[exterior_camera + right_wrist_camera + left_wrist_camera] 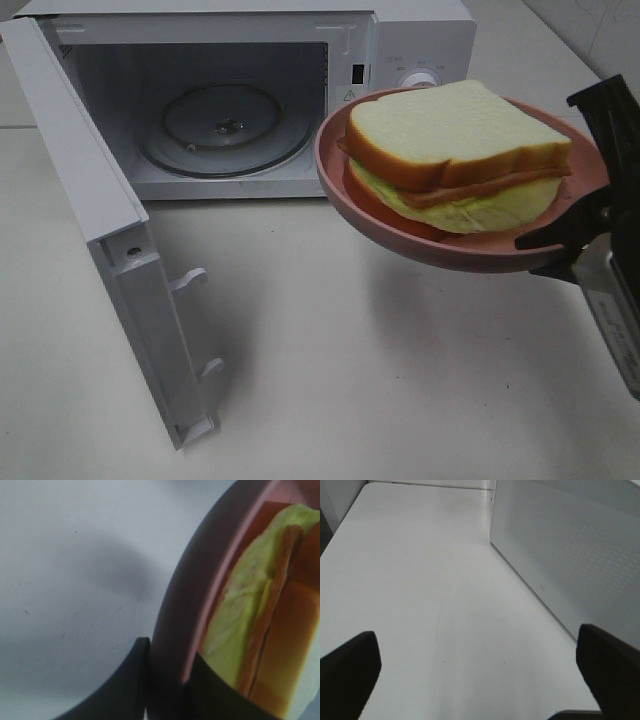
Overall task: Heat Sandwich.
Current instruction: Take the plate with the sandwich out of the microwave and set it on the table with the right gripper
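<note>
The sandwich [450, 140], thick white bread with tan crust and yellow-green and reddish filling, lies on a round pink plate [440, 245]. My right gripper [545, 255] is shut on the plate's near right rim and holds it in the air in front of the microwave's [420, 30] control panel. In the right wrist view the gripper [167, 680] pinches the plate rim [185, 595], with the sandwich [260, 630] just beyond. My left gripper [480, 680] is open and empty above the bare table; it does not show in the exterior high view.
The white microwave stands at the back with its door [100, 220] swung wide open to the left. A glass turntable [225, 125] lies inside the cavity. A white dotted microwave panel [570, 555] stands beside my left gripper.
</note>
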### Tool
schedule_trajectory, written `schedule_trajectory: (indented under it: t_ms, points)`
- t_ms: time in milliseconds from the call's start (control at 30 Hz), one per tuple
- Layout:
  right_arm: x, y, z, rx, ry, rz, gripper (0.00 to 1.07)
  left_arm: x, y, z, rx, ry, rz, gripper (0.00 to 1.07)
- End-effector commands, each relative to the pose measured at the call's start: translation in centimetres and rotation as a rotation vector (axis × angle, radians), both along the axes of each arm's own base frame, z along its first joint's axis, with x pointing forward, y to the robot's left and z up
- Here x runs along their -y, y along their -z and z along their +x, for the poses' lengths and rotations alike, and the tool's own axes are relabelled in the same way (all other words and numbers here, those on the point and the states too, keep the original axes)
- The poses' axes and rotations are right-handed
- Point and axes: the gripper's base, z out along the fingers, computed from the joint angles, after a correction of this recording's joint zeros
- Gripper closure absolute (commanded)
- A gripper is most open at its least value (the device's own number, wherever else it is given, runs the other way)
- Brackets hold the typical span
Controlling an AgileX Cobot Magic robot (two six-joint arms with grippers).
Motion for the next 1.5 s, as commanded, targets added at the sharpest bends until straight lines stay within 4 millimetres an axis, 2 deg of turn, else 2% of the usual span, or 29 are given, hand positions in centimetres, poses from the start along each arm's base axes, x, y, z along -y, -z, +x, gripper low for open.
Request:
schedule_trajectory:
  t_ms: [33, 433, 1500]
  points:
    - [0.5, -0.7, -0.1, 0.031, 0.031, 0.008, 1.04, 0.0, 0.0, 0.0, 0.010, 0.002, 0.002, 0.07]
    - [2.2, -1.1, -0.2, 0.030, 0.295, 0.043, 1.04, 0.0, 0.0, 0.0, 0.010, 0.002, 0.002, 0.07]
    - [5.6, -1.2, 0.4, 0.094, 0.815, 0.010, 1.04, 0.0, 0.0, 0.0, 0.010, 0.002, 0.002, 0.07]
